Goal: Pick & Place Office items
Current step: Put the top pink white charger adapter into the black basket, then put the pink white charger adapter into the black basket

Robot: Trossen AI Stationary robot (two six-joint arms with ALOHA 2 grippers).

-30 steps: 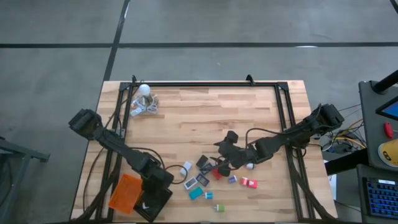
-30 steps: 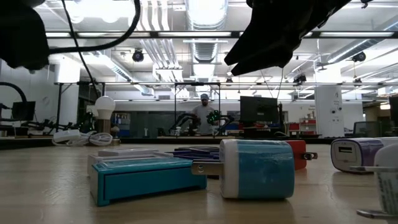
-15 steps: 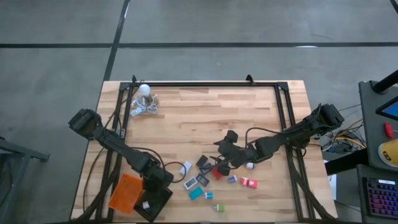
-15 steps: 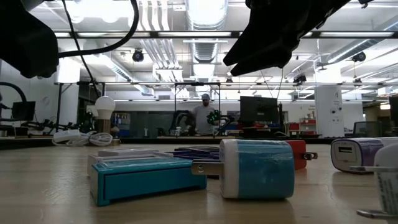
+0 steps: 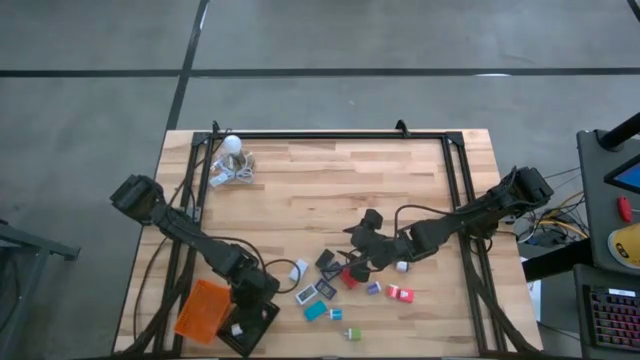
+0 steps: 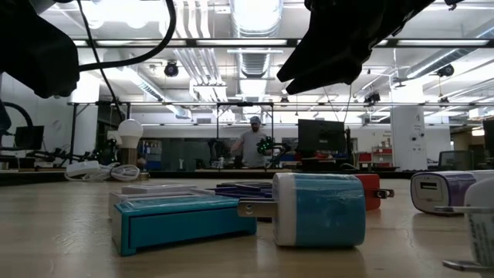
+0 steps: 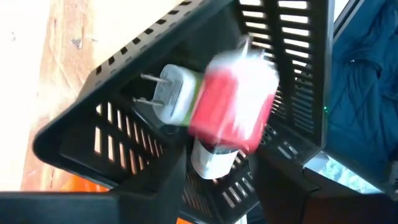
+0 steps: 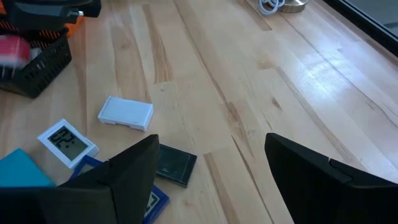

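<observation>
My left gripper [image 5: 243,315] hangs over the black tray [image 5: 262,328] at the table's near left, fingers apart [image 7: 217,171]. A red piece [image 7: 233,102] shows blurred just beyond the fingertips, inside the tray. Beside it is a white-and-green pronged piece [image 7: 177,93], with a white piece [image 7: 214,158] below. My right gripper [image 5: 355,255] stands open above the scattered office items at mid-table: a black flat piece [image 8: 176,165], a white block [image 8: 125,113], a white display piece [image 8: 67,140] and a teal box [image 6: 174,220].
An orange tray [image 5: 200,310] lies against the black tray's left side. A white bulb with a coiled cord [image 5: 232,160] sits at the far left corner. A black frame [image 5: 330,135] runs along the table's far edge and sides. Bare wood fills the far half.
My left gripper has turned a little on the spot above the black tray. The right arm has kept still over the items.
</observation>
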